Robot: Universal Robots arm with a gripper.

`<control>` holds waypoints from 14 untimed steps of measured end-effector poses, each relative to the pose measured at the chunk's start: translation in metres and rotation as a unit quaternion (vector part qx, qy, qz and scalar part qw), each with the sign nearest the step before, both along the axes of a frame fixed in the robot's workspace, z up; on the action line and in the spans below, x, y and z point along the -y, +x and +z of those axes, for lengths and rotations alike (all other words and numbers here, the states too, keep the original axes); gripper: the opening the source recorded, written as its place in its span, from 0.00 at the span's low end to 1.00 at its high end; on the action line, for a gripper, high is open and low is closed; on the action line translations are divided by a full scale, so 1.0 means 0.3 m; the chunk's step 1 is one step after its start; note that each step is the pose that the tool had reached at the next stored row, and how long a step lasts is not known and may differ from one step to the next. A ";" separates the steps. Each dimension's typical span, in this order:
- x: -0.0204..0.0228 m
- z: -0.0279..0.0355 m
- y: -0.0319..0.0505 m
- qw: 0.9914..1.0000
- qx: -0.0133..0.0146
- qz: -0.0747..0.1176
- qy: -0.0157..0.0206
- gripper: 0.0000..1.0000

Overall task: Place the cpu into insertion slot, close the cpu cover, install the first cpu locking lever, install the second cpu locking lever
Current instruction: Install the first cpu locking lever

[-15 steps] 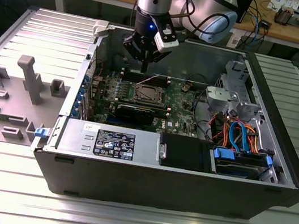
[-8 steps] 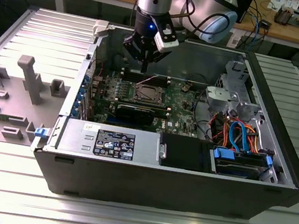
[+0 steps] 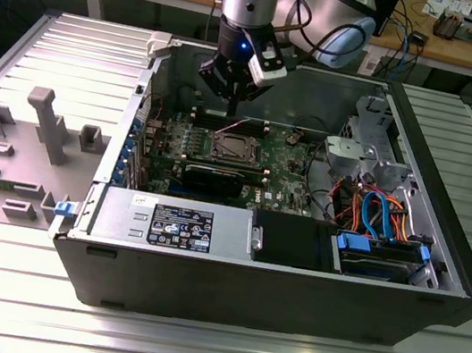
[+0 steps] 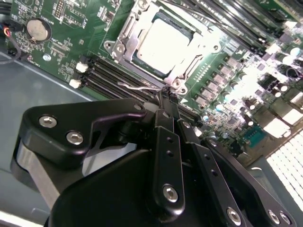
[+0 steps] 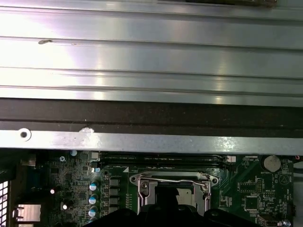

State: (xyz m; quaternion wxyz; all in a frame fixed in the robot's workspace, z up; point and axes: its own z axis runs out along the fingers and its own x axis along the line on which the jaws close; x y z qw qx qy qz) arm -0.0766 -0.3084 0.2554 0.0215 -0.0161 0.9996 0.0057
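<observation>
Inside the open computer case [image 3: 271, 291], the insertion slot [image 3: 229, 146] sits on the green board. The cpu [image 4: 163, 45] lies in it, its silvery top showing through the window of the cpu cover [image 4: 124, 34], which is down flat over it. A thin wire locking lever [image 4: 137, 87] runs along one side of the socket; in the first wrist view this locking lever [image 5: 170, 179] crosses the socket's edge. My gripper [image 3: 232, 94] hangs over the socket's far side. In the second wrist view my gripper [image 4: 168, 94] is shut, its tips right at the lever's end; whether they touch it is unclear.
A power supply [image 3: 178, 226] and a black drive bay [image 3: 293, 240] fill the case front. A metal drive cage [image 3: 374, 163] and coloured cables [image 3: 380, 210] stand toward the exterior view's right. Black memory slots [image 4: 106, 75] flank the socket. Grey fixtures [image 3: 46, 122] rest outside.
</observation>
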 end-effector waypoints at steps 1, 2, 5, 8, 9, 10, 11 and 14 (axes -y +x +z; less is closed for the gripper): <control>0.000 -0.003 0.000 1.000 0.000 0.000 0.000 0.11; 0.000 -0.007 0.001 1.000 0.000 0.000 0.000 0.11; 0.000 -0.019 0.002 1.000 0.000 0.000 0.000 0.11; 0.000 -0.019 0.001 1.000 0.000 0.000 0.000 0.11; 0.000 -0.021 0.002 1.000 0.000 0.000 0.000 0.11; 0.000 -0.022 0.002 1.000 0.000 0.000 0.001 0.11; 0.000 -0.022 0.002 1.000 0.000 0.000 0.001 0.11; 0.000 -0.022 0.002 1.000 0.000 0.000 0.001 0.11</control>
